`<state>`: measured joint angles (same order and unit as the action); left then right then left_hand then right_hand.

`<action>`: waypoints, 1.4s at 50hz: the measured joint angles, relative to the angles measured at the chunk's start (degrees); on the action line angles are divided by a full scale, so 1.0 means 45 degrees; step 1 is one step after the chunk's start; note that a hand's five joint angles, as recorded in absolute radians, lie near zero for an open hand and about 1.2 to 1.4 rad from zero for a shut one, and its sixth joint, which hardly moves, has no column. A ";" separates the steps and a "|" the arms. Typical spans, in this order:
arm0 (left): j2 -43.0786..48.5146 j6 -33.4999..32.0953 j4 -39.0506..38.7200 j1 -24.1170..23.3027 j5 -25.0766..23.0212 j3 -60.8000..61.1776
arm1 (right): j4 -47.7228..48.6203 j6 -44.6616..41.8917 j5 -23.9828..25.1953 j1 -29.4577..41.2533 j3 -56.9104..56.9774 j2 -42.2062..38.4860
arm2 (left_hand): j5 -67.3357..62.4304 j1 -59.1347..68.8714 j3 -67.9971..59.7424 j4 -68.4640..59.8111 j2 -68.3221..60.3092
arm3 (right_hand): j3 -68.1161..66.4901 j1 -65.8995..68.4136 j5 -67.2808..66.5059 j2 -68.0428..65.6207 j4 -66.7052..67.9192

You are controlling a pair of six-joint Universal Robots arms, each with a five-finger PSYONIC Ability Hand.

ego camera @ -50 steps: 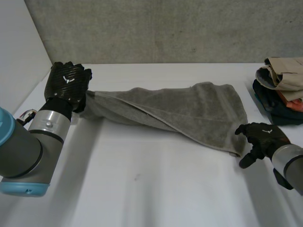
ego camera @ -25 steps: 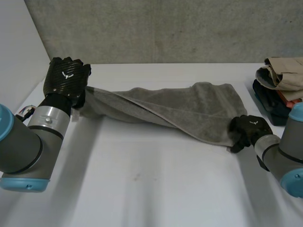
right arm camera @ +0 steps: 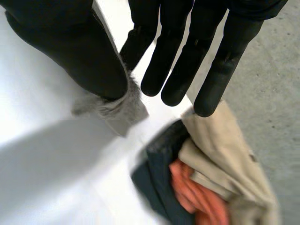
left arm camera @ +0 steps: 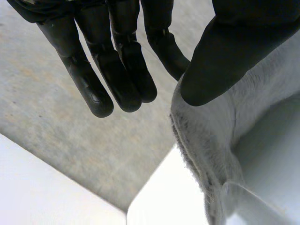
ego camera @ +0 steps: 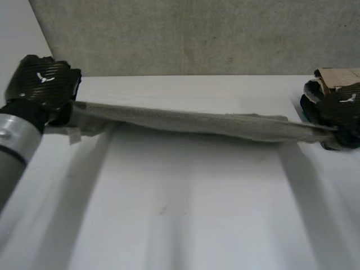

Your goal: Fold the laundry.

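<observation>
A grey towel (ego camera: 185,121) hangs stretched in a long narrow band above the white table (ego camera: 185,208), held between both hands. My left hand (ego camera: 42,84) holds its left end, lifted at the far left. In the left wrist view the thumb (left arm camera: 225,61) presses the towel's edge (left arm camera: 225,136) against the fingers (left arm camera: 117,65). My right hand (ego camera: 340,107) holds the right end at the far right. In the right wrist view the thumb (right arm camera: 70,51) pinches a towel corner (right arm camera: 117,110) against the fingers (right arm camera: 187,47).
A pile of clothes (ego camera: 329,79), beige on top with dark items under it, sits at the table's right edge just behind my right hand. In the right wrist view the pile (right arm camera: 220,173) shows beige, orange and dark layers. A grey wall (ego camera: 185,34) backs the table.
My right hand closed on the towel's right corner and rose to the right. My left hand rose and moved left. The towel left the table and pulled taut.
</observation>
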<state>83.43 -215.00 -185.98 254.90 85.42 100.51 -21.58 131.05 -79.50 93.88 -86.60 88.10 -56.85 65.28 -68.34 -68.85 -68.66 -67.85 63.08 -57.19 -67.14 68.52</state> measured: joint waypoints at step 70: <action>0.6227 -0.4369 -0.4538 -0.0626 0.0411 0.0402 | 0.4306 0.0150 -0.2048 0.2664 0.1801 -0.6883 | -0.0063 0.0000 -0.0009 -0.0010 -0.0004 | -0.0003 0.0001 -0.0353 -0.0008 0.0016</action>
<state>111.46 -234.66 -206.40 252.08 87.27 102.32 -2.21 131.73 -88.72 105.86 -78.50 57.12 -57.14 65.28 -68.38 -68.89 -68.68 -67.87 63.09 -58.78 -67.17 68.59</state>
